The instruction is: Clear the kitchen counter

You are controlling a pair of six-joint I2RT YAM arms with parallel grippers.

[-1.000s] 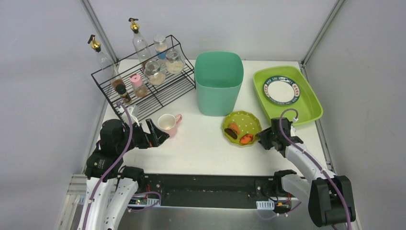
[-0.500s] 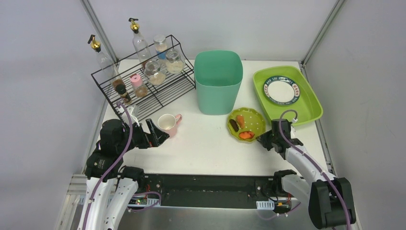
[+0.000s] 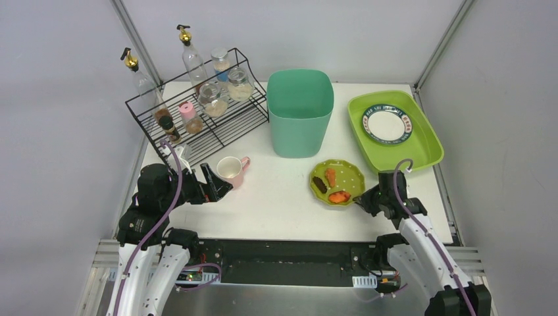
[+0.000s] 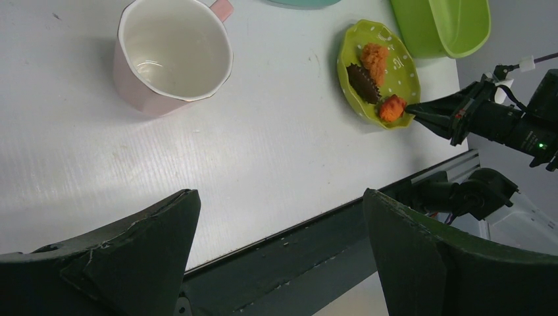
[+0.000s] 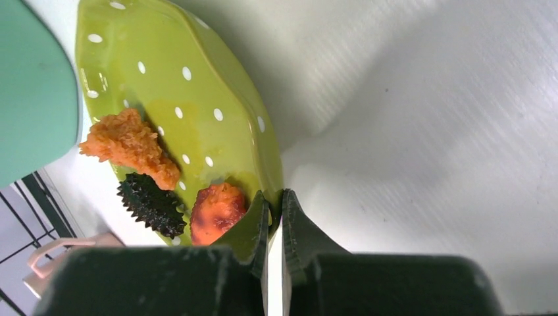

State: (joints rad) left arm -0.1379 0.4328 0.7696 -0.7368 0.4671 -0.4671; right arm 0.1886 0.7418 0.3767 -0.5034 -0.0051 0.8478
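Observation:
On the white kitchen counter (image 3: 276,204) a green dotted plate (image 3: 337,182) carries two orange food pieces and a dark ridged one. My right gripper (image 3: 358,199) is shut on its near right rim. In the right wrist view the jaws pinch that rim (image 5: 275,197) and the plate (image 5: 177,99) tilts above its shadow. My left gripper (image 3: 220,187) stands open at the near left, just short of a pink cup (image 3: 230,170). The left wrist view shows the gripper (image 4: 279,197) empty, with the cup (image 4: 172,56) ahead.
A teal bin (image 3: 301,112) stands behind the plate. At the back right, a lime-green tray (image 3: 424,148) holds a patterned plate (image 3: 386,124). A black wire rack (image 3: 197,125) with jars and bottles fills the back left. The counter's front edge lies close to both grippers.
My right gripper has shut on the green plate's rim; the plate shifted a little right and turned, and the right arm drew back towards the near edge. The left arm has not moved.

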